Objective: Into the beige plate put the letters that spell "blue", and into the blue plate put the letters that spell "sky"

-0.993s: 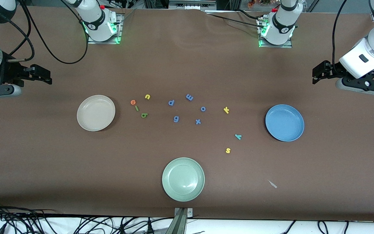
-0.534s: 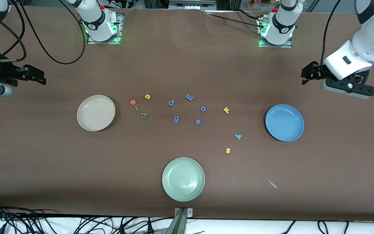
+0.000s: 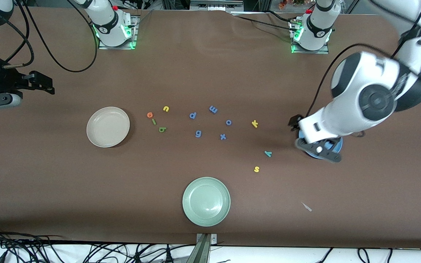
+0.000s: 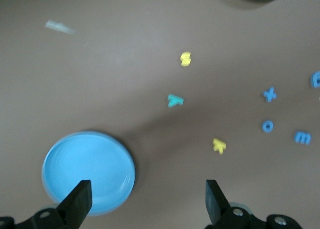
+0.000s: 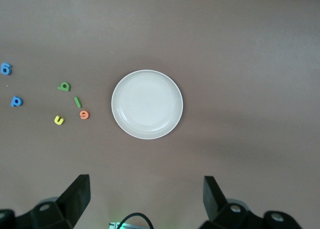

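The left gripper (image 3: 294,126), fingers spread wide and empty, hangs over the blue plate (image 3: 336,145). The right gripper (image 3: 46,86), equally wide and empty, waits over bare table at the right arm's end, past the beige plate (image 3: 108,126). Beside the beige plate lie the green l (image 3: 154,121), slanted, with orange e (image 3: 149,115), yellow u (image 3: 166,108) and dark green b (image 3: 162,129). Near the blue plate lie yellow k (image 3: 254,124), teal y (image 3: 268,153) and yellow s (image 3: 256,169).

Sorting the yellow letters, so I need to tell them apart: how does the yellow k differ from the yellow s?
The yellow k is angular; the yellow s is curvy. The k lies farther from the front camera, the s nearer, closer to the pale green plate. Both are yellow, lie flat on the table and are untouched.
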Tool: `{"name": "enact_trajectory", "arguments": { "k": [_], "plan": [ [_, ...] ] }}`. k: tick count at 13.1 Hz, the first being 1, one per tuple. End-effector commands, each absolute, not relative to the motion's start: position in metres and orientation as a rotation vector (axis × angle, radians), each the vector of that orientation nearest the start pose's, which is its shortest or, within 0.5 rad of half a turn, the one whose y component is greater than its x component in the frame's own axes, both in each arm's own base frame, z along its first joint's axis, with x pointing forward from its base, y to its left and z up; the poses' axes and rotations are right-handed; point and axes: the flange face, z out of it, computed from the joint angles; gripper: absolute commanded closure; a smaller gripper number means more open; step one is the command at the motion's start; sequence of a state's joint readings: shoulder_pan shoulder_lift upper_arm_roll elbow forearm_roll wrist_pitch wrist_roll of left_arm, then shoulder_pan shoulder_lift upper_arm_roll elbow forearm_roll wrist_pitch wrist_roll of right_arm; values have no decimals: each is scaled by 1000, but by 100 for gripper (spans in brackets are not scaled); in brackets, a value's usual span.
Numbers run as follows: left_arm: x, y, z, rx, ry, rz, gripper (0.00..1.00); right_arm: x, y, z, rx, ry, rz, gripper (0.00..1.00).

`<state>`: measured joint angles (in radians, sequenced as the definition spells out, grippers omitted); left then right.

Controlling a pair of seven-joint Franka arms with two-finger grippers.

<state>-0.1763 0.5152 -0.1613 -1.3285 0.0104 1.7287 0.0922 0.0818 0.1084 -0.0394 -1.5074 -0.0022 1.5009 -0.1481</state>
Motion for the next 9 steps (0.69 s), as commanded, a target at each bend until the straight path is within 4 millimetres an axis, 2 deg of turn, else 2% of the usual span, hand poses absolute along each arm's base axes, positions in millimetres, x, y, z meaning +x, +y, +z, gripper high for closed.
{"name": "enact_trajectory", "arguments": {
  "k": [1, 3, 4, 6, 8, 9],
  "plan": [
    [687, -229, 381, -3130, 692, 118, 0, 576, 24, 590, -3119, -346, 189, 0],
    [690, -265, 333, -3128, 755, 56, 0, 570, 23, 582, -3119, -323, 285, 0],
    [695, -268, 302, -3137, 750, 52, 0, 571, 22, 580, -3117, -337, 295, 0],
    [706, -277, 255, -3163, 742, -85, 0, 575, 19, 570, -3112, -332, 331, 0],
    [706, -296, 215, -3176, 722, -207, 0, 576, 20, 563, -3103, -305, 353, 0],
    [706, -295, 199, -3179, 717, -217, 0, 575, 25, 555, -3089, -302, 372, 0]
  ]
}}
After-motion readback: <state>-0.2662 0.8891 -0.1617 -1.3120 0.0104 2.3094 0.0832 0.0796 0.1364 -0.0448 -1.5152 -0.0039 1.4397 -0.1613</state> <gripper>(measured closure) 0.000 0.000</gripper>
